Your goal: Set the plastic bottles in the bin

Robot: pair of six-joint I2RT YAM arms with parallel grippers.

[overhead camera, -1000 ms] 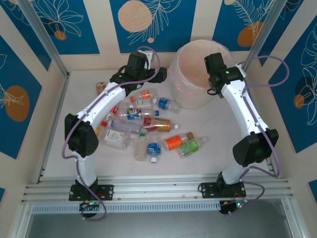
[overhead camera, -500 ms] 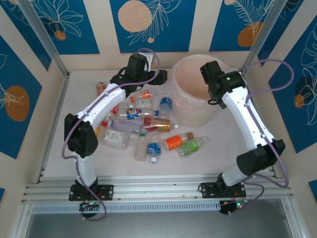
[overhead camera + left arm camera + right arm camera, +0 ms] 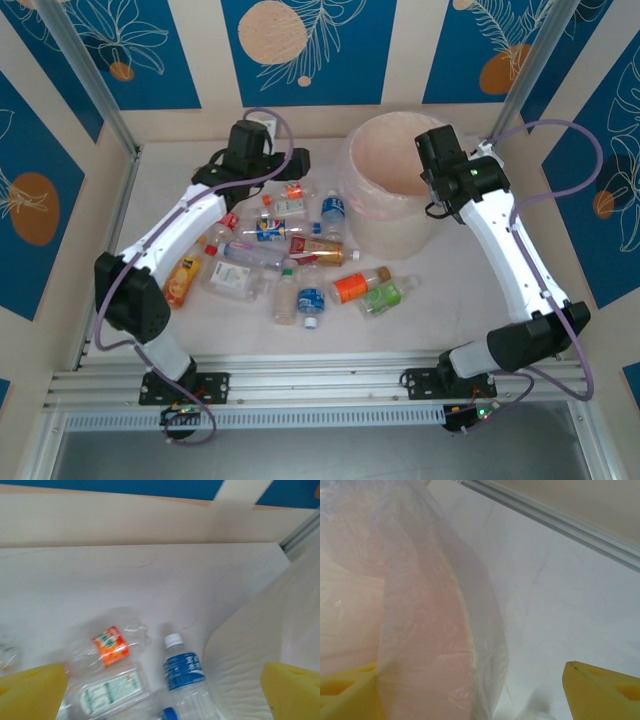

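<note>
Several plastic bottles lie loose on the table's middle, among them a blue-label one [image 3: 333,210] beside the bin, an orange-label one [image 3: 350,287] and a green-label one [image 3: 385,295]. The cream bin [image 3: 362,215] with its bag liner stands at the back. My left gripper [image 3: 290,165] hovers open behind the pile. In the left wrist view the left gripper [image 3: 160,700] frames an orange-label bottle [image 3: 111,646], a blue-label bottle [image 3: 184,670] and a green-print bottle [image 3: 110,692]. My right gripper [image 3: 434,180] is open at the bin's right rim. In the right wrist view the right gripper [image 3: 470,695] straddles the lined rim [image 3: 440,645].
An orange bottle [image 3: 182,280] lies at the pile's left edge by the left arm. Low walls and aluminium posts [image 3: 95,90] bound the table at the back and sides. The bin wall [image 3: 260,645] rises close to the left gripper's right finger.
The right gripper has opened at the bin's rim and the bin has shifted slightly. The left arm has swung left, uncovering the orange bottle on the left.
</note>
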